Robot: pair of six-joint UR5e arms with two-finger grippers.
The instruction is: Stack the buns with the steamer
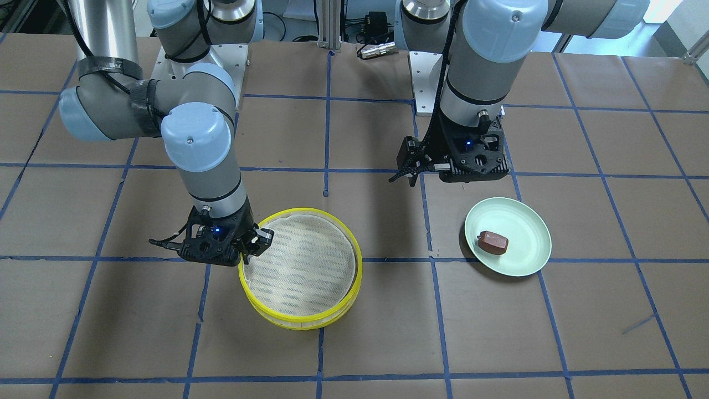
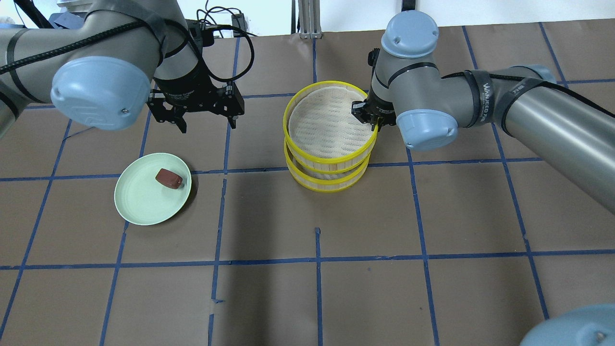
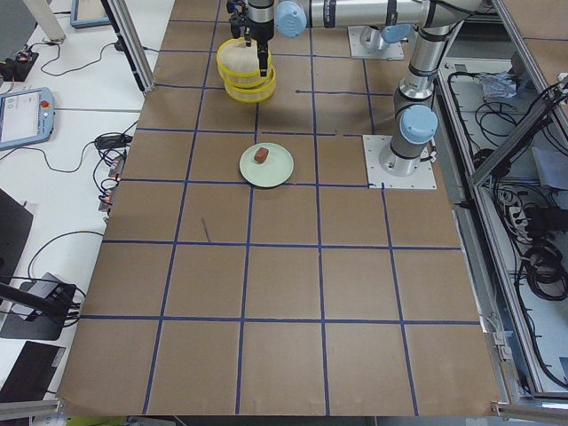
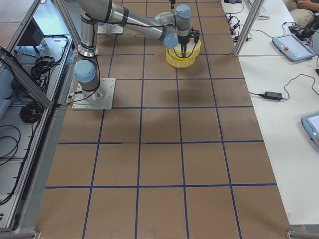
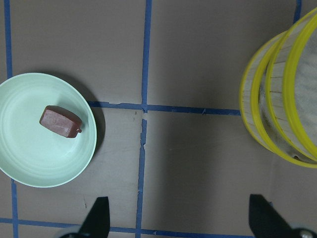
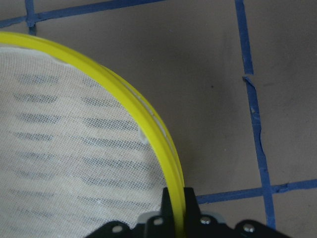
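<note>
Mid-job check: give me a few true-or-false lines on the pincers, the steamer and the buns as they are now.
1. The right pincer grips the upper steamer tier by its rim. True.
2. The reddish-brown bun lies in the upper steamer tier. False: it lies on the green plate.
3. The left pincer holds a bun. False: it is open and empty, above the table beside the green plate.
4. The upper steamer tier is above the lower steamer tier. True.
5. A white bun lies on the green plate. False: no white bun shows in any view.
</note>
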